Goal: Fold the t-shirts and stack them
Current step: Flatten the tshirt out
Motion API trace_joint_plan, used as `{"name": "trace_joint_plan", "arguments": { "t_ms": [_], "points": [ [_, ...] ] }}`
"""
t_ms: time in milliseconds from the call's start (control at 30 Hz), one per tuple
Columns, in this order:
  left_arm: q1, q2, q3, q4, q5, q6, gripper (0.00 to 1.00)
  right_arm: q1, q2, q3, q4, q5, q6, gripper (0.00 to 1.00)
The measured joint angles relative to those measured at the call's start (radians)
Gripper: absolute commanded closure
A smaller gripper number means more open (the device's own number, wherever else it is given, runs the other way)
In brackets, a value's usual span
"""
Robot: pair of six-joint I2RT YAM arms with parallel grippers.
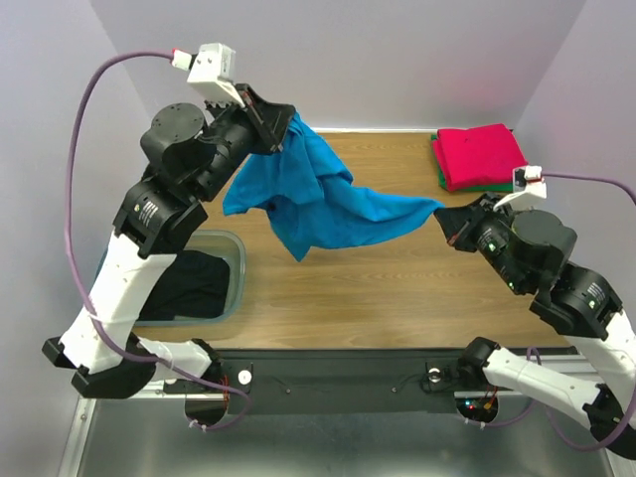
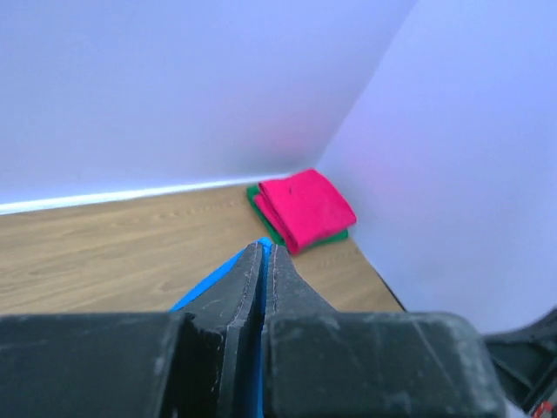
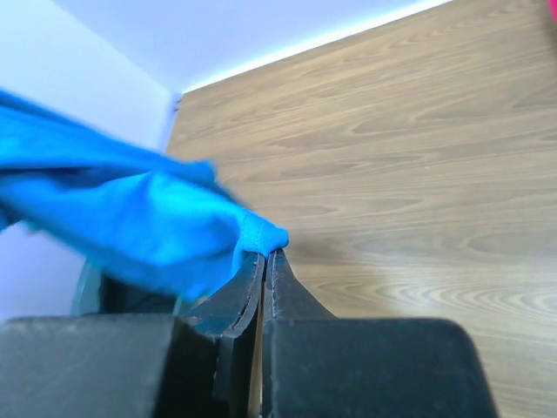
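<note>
Blue t-shirt (image 1: 318, 204) hangs bunched between the jaws, above the table (image 1: 397, 288) — left jaws clamped on its edge, right jaws pinching just a corner tip. Pulled taut too hard, that thin corner could slip free and the cloth drop crumpled.
</note>
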State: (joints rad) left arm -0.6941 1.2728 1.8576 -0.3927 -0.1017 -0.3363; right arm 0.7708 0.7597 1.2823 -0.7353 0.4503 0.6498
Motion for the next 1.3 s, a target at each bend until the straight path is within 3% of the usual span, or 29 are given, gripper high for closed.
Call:
{"name": "trace_joint_plan", "arguments": {
  "t_ms": [100,167,233,267,300,367,400,600,800,1000,1133,1300],
  "points": [
    [0.021,0.081,0.086,-0.021,-0.033,-0.014,1.00,0.000,0.027,-0.002,0.002,0.060,-0.003,1.00],
    [0.062,0.203,0.219,-0.063,-0.014,-0.028,1.00,0.000,0.073,-0.003,0.002,0.111,-0.002,1.00],
    [0.125,0.407,0.451,-0.117,0.030,-0.048,1.00,-0.001,0.120,-0.003,0.002,0.148,-0.003,0.99],
    [0.154,0.516,0.593,-0.143,0.060,-0.060,0.92,-0.004,0.147,-0.001,0.002,0.172,-0.005,1.00],
    [0.177,0.616,0.692,-0.148,0.085,-0.067,0.66,-0.004,0.175,0.000,0.002,0.188,-0.007,1.00],
    [0.198,0.734,0.764,-0.167,0.125,-0.076,0.32,-0.004,0.218,0.000,-0.001,0.210,-0.011,1.00],
    [0.220,0.809,0.713,-0.175,0.151,-0.079,0.02,-0.004,0.234,0.000,-0.002,0.222,-0.015,1.00],
    [0.232,0.722,0.091,-0.151,0.159,-0.116,0.02,-0.004,0.185,-0.085,0.011,0.218,0.006,1.00],
    [0.225,0.547,-0.178,-0.109,0.106,-0.144,0.02,-0.005,0.107,-0.348,-0.037,0.172,0.121,1.00],
    [0.191,0.292,-0.480,-0.010,0.010,-0.207,0.02,-0.006,0.145,-0.463,-0.069,0.159,0.206,0.99],
    [0.184,0.294,-0.580,0.008,-0.011,-0.238,0.02,-0.011,0.172,-0.499,-0.073,0.161,0.243,1.00],
    [0.185,0.472,-0.557,0.004,-0.060,-0.283,0.02,-0.029,0.176,-0.526,-0.086,0.171,0.265,1.00]
  ]
}}
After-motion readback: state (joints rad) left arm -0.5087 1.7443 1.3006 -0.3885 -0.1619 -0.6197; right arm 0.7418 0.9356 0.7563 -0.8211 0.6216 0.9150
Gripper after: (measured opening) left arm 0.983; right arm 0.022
